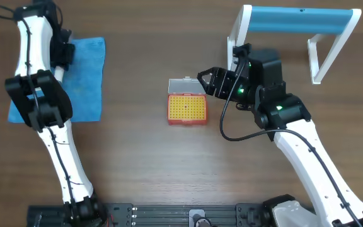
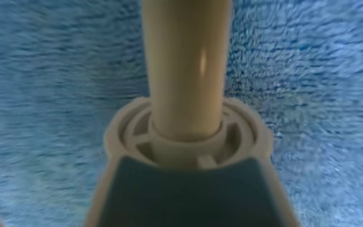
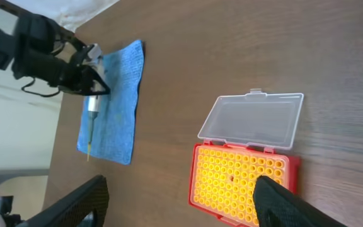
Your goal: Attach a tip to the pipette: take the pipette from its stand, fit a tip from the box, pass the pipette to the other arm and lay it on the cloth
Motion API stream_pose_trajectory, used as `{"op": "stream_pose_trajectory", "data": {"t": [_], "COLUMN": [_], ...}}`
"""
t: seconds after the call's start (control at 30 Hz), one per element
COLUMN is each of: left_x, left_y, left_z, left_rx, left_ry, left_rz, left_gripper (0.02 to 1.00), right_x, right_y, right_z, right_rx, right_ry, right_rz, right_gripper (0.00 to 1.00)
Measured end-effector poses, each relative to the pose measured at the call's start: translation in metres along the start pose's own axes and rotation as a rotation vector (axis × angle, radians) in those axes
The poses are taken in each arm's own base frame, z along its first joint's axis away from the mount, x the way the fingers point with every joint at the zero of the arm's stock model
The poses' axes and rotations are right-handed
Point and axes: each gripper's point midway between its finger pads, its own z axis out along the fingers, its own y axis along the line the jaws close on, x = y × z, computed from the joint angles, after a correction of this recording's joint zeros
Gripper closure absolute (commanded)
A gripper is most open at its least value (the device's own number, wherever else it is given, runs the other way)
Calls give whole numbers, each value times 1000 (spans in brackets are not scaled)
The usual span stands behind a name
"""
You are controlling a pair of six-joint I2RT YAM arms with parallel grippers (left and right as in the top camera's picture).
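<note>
The left gripper (image 3: 84,68) was clenched on the upper body of the pipette (image 3: 93,104), which it held over the blue cloth (image 3: 121,94) at the far left of the wooden table (image 1: 169,170). From the right wrist view the pipette's pale shaft ran along the cloth and ended in a thin yellow tip (image 3: 88,148). Whether the pipette touched the cloth or hung just above it could not be told. In the left wrist view the beige shaft (image 2: 184,63) ran out of a round pale collar (image 2: 188,135), with the cloth's nap (image 2: 43,75) behind it on all sides.

In the top view the left arm reached up the left side, its gripper (image 1: 62,50) over the upper part of the cloth (image 1: 87,75).

The right gripper (image 1: 205,81) was released, its two dark fingers (image 3: 84,202) spread wide and holding nothing. It hung just right of the tip box (image 1: 186,109) and pointed toward it.

The tip box stood near the middle of the table, well apart from the cloth. It had a red base filled with rows of yellow tips (image 3: 238,183), and its clear hinged lid (image 3: 251,123) lay folded back flat on the table on the far side.

The pipette stand (image 1: 298,19), a blue bar on white legs, stood at the far right behind the right arm.
</note>
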Motion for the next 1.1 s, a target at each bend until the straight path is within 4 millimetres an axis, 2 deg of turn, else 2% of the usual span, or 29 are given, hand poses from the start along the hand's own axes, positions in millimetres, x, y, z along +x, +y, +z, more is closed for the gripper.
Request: {"op": "stream_pose_trajectory", "data": {"t": [0.2,0.53,0.73,1.1], "left_x": [2,13,10,2], "left_y": [7,33,26,11], "left_z": [5,11,10,7], "left_rx": [4,72,123,93], "left_ry": [3,-6,-23,-25], "left_rz": [-18,-126,-136,-87], "left_gripper": [989,991,989,989], "right_x": [-6,-4,-4,-4], "right_y": [5,7,8,8], "right_z": [0,1,1,1], "right_rx": [-19,-23,-23,-23], "right_ry": [-23,-18,-19,-19], "right_rz": [-18,-22,-22,-22], "right_gripper": [255,255,255,255]}}
